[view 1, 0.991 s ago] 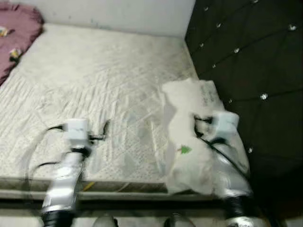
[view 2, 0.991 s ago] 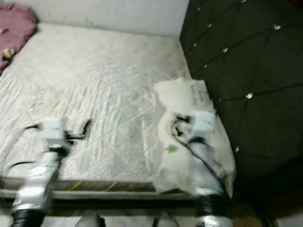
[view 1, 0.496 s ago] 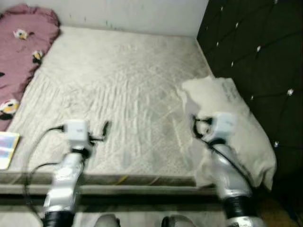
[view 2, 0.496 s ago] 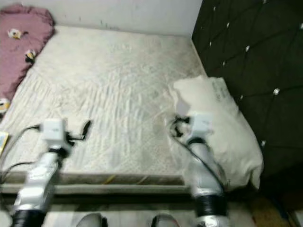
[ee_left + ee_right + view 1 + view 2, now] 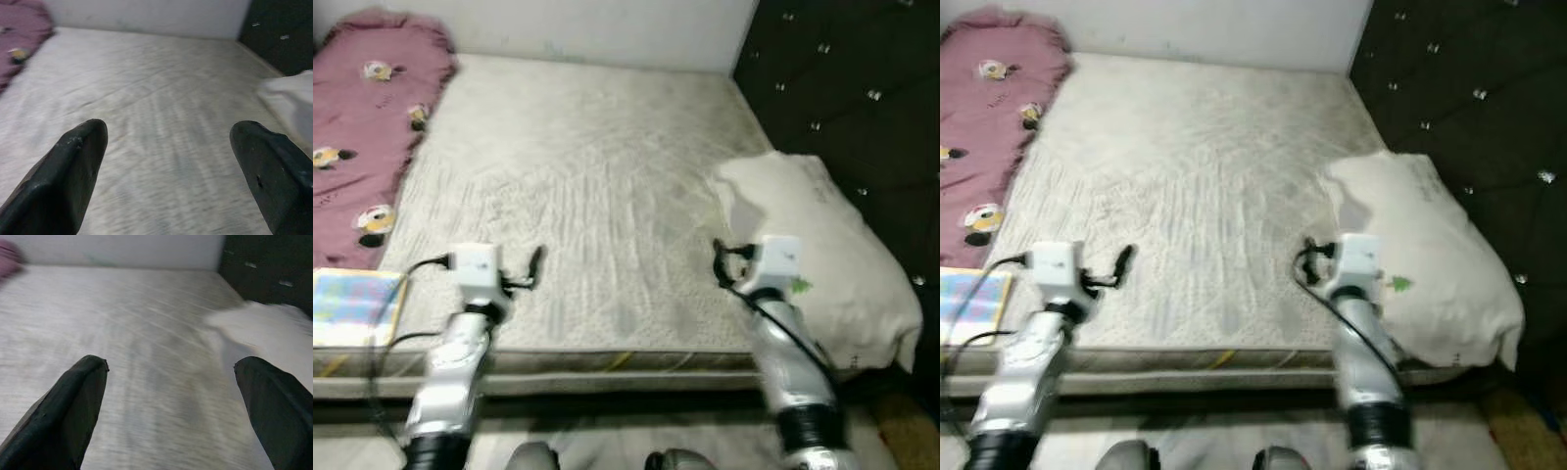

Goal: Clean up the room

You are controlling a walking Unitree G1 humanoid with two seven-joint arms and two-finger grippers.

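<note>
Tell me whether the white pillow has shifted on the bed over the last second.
No. The camera swung, but the pillow still lies against the black headboard at the near right corner of the mattress, as before.

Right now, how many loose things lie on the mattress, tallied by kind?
Pillow: 1, white, by the dark headboard
Blanket: 1, pink with a printed pattern
Book: 1, colourful, at the near edge
Total: 3

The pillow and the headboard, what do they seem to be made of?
The pillow looks like soft off-white cloth, matte, with creases and a small green print. The headboard looks like dark padded leather or imitation leather, tufted in diamonds with shiny studs; which of the two cannot be told.
</note>
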